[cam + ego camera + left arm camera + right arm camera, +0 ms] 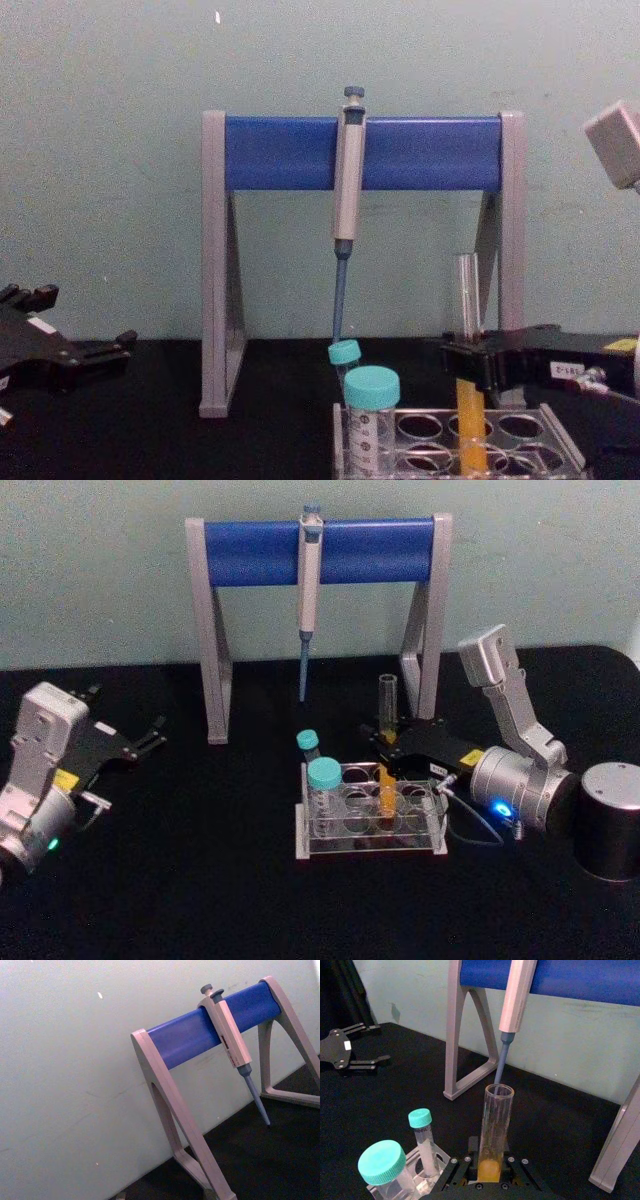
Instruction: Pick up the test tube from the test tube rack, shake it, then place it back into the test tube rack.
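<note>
The test tube (387, 695) is tall, thin and uncapped, with orange-yellow liquid in its lower half. It stands upright with its lower end down in a hole of the clear test tube rack (432, 827). My right gripper (385, 742) reaches in from the right and is shut on the tube just above the rack's top plate. In the right wrist view the tube (497, 1120) rises between the fingers of the right gripper (490, 1174). From the chest the tube (466, 290) shows clear above the gripper (468, 365) and orange below. My left gripper (128, 712) rests open at the far left.
Two teal-capped tubes (323, 773) stand in the rack's left holes. Behind the rack stands a grey-and-blue pipette stand (320, 550) with a pipette (309, 590) hanging tip down, well to the left of the test tube. A black cylinder (610, 820) stands at the right edge.
</note>
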Controlling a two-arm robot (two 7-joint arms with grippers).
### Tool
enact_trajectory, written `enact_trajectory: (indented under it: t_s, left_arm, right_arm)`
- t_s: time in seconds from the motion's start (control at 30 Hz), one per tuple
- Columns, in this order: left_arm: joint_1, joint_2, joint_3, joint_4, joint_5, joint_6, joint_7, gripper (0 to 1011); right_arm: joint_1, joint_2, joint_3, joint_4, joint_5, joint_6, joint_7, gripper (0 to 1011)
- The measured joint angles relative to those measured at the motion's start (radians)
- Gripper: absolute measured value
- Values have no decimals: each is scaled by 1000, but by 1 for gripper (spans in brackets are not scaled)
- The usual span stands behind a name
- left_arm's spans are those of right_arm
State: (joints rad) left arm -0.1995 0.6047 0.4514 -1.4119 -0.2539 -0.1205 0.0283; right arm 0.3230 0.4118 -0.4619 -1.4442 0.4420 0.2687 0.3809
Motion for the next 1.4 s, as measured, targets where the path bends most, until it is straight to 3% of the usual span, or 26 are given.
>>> enact_trajectory:
  t_s: [0.57,1.0,1.4]
  left_arm:
    - [0,0,0,0,0,0,0,1001]
    - [0,0,0,0,0,0,0,1001]
    - [0,0,0,0,0,0,0,1001]
  right_arm:
    - [-6,-1,0,-5,-7,-9,4,230]
    - [-34,-2,8,-29,-42,-76,7,230]
    - [-66,1,43,-73,-59,-126,3,232]
